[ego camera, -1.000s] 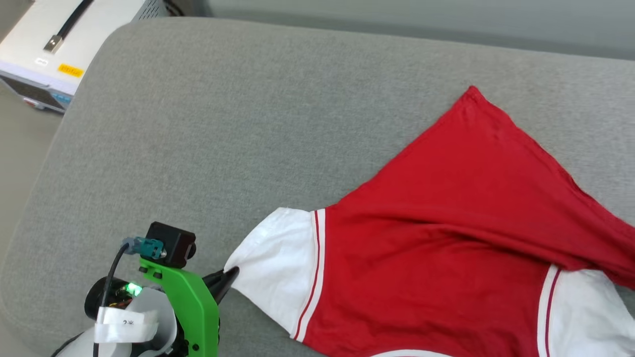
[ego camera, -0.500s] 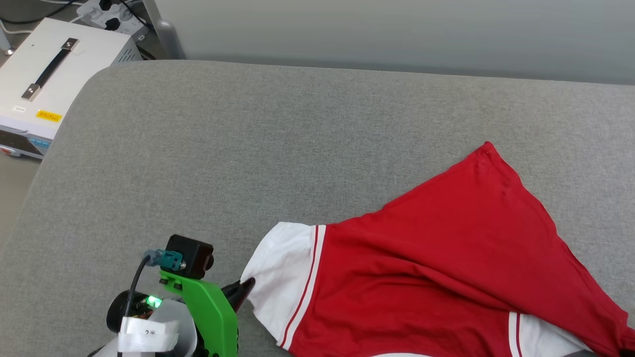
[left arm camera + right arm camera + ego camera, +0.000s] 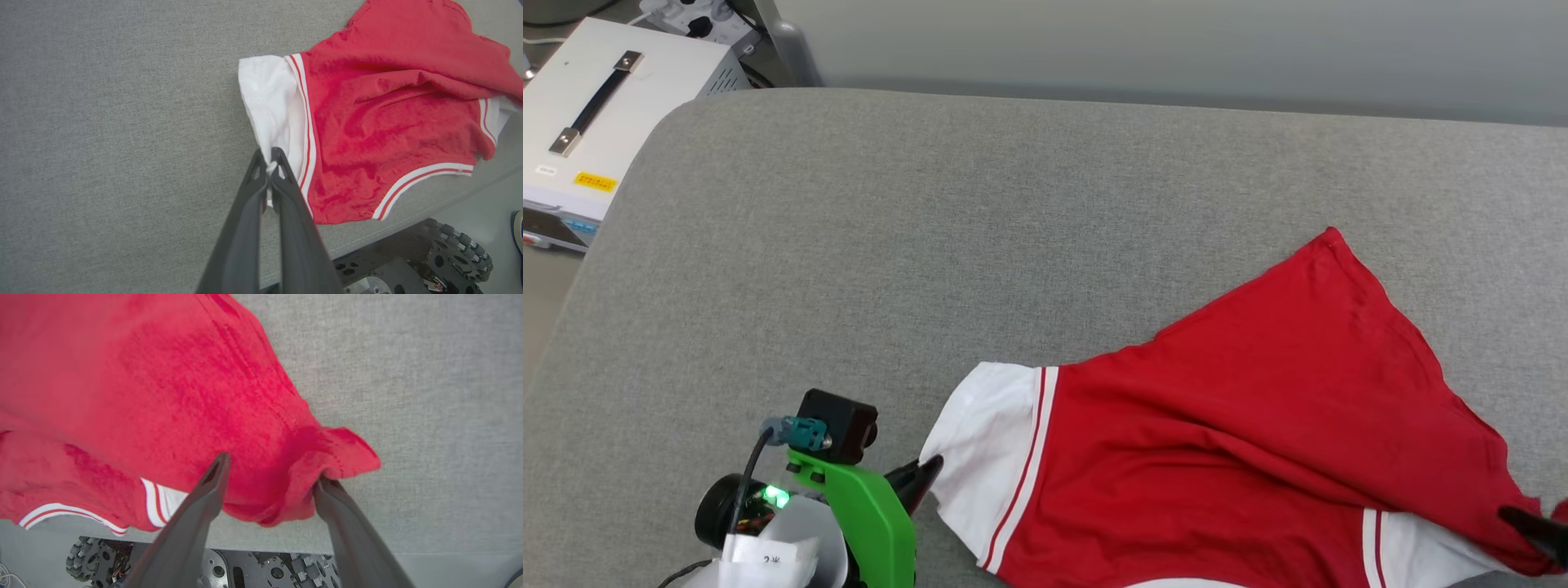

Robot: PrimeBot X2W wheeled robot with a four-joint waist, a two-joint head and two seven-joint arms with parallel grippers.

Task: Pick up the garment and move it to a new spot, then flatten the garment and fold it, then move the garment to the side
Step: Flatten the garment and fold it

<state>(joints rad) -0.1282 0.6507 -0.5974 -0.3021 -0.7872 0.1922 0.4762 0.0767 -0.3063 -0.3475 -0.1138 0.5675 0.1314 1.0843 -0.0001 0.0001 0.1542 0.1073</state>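
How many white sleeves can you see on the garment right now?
2. The left sleeve is pinched by the left pincer; the right sleeve peeks out at lower right, partly hidden under a red fold.

Left arm: pale forearm low at the near left. A green bracket (image 3: 862, 523) and a small black camera (image 3: 837, 425) sit at the wrist, with a green light glowing beside them.
Left gripper (image 3: 268, 158): points right and slightly far. Its two dark fingers are pressed together, pinching the white sleeve edge of the garment (image 3: 388, 102).
Right gripper (image 3: 269, 469): near right, fingers spread wide apart. Red cloth is bunched between them and touches one fingertip (image 3: 327, 486); nothing is clamped.
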